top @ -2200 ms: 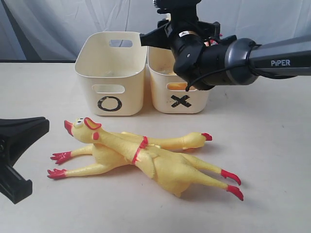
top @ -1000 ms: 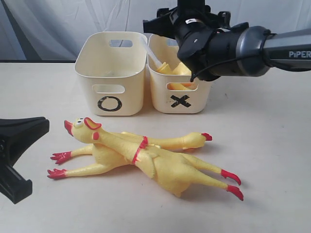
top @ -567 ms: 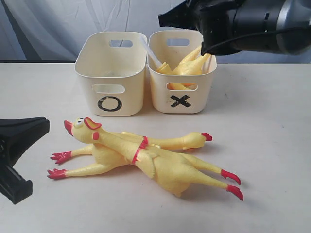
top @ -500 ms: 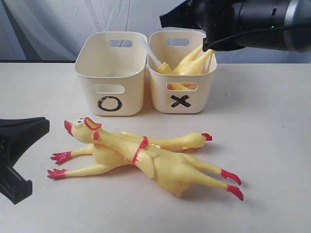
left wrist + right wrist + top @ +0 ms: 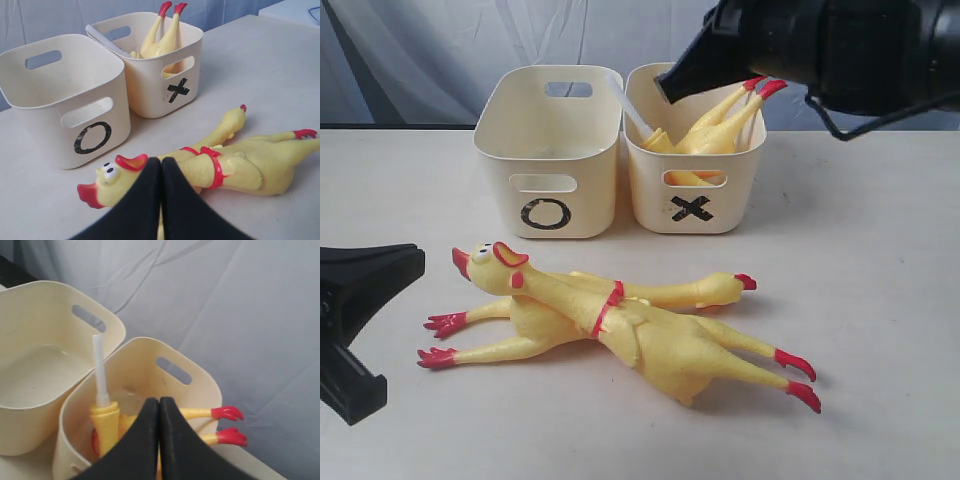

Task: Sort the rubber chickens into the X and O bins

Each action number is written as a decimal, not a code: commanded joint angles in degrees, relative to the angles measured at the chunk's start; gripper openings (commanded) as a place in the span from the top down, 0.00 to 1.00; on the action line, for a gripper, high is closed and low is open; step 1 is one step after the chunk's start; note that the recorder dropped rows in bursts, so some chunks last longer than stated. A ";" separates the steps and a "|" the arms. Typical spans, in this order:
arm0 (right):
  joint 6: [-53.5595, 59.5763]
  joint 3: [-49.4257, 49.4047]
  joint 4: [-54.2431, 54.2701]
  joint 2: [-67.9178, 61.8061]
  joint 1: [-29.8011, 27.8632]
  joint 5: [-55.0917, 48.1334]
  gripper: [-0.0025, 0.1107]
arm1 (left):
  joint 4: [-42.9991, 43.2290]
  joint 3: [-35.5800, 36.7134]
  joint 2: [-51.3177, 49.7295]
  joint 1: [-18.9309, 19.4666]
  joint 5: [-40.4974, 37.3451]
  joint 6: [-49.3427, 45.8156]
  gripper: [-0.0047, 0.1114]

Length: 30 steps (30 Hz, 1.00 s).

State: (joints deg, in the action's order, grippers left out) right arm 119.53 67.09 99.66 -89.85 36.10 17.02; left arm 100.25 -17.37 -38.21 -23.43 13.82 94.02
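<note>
Two rubber chickens lie crossed on the table in front of the bins. The top one (image 5: pixel 660 345) has its head to the left (image 5: pixel 107 181), and the lower one (image 5: pixel 715 290) points right. A third chicken (image 5: pixel 715 120) stands head-down in the X bin (image 5: pixel 692 205), its red feet sticking up over the rim (image 5: pixel 227 414). The O bin (image 5: pixel 548 150) beside it holds no chicken. My right gripper (image 5: pixel 667 85) hovers shut and empty above the X bin (image 5: pixel 159 401). My left gripper (image 5: pixel 161 161) is shut and empty, held well above the table, at the left edge (image 5: pixel 408 260).
A white stick on a yellow handle (image 5: pixel 100 375) leans in the X bin against the side toward the O bin. A blue-grey cloth backdrop (image 5: pixel 420 50) hangs behind the bins. Bare tabletop (image 5: pixel 860 250) lies to the right of the chickens.
My right gripper has risen and drawn back to the right from the X bin, with its jaws closed. The chicken it left there now shows its red feet above the rim. The left arm is still.
</note>
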 commanded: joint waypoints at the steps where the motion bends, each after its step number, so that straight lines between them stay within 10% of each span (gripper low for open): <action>1: 0.83 -6.20 -0.55 7.43 -0.12 -7.71 0.99 | -0.30 0.19 0.50 -0.08 -0.09 0.44 0.96; 30: -21.14 -43.63 0.28 51.65 -0.12 -26.10 0.99 | -0.30 -0.37 -2.22 -0.08 5.30 4.87 0.91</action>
State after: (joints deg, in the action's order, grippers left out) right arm 98.78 25.79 100.03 -39.81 36.10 -5.52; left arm 100.25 -17.37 -39.05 -23.43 16.84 98.41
